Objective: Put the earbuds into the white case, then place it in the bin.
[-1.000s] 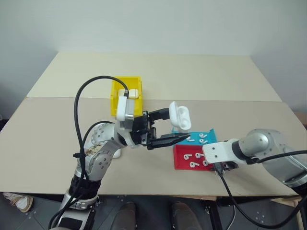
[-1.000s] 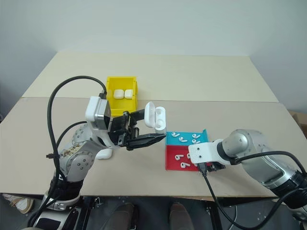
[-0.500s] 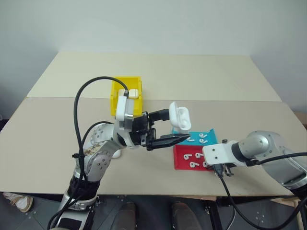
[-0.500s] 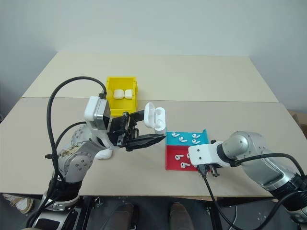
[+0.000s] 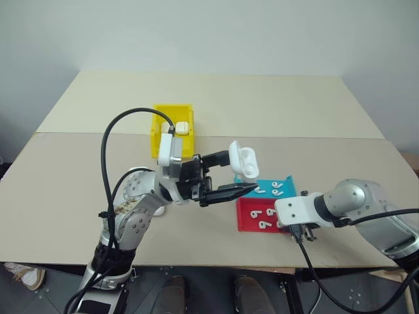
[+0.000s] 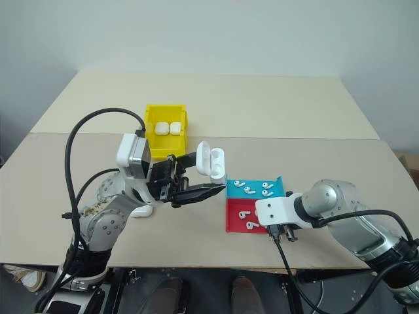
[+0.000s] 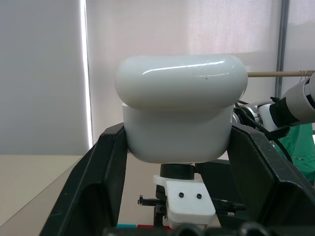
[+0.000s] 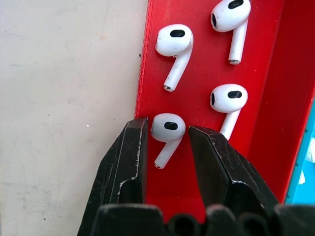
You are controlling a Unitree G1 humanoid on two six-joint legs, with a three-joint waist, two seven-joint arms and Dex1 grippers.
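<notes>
Red shallow plastic tray holds the tiny glossy white earbud bracketed by the right gripper, jaws not yet pinching. Close squarely on its head before lifting toward ten o'clock, where the left gripper clamps the lid-open glossy white case.

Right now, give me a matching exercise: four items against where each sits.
Items:
1. open white case
2. two closed cases
3. earbud nearest the right pincer
4. cyan tray

Places:
A. in the red tray, between the pincer's fingers
B. in the yellow bin
C. beside the red tray, on its far side
D. clamped in the left pincer

Pairs: 1-D, 2-B, 3-A, 4-C
</notes>
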